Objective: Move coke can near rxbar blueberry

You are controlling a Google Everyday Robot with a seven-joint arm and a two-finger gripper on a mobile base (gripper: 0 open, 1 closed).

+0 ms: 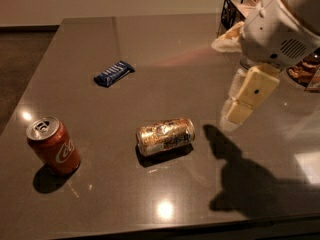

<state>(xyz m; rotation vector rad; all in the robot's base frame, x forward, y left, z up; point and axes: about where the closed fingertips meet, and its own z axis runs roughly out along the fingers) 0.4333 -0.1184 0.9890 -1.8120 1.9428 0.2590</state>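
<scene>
The coke can [53, 145] stands upright at the table's front left, red with white script and a silver top. The rxbar blueberry [114, 73] lies flat farther back, a dark blue wrapper well apart from the can. My gripper [235, 115] hangs above the table at the right, pointing down and to the left. It is far from the coke can and holds nothing that I can see. Its shadow falls on the table at the front right.
A gold-and-silver can [165, 135] lies on its side mid-table, between the coke can and my gripper. A black wire basket [232, 9] with items stands at the back right behind my arm. The table's front edge [150, 229] runs close below the cans.
</scene>
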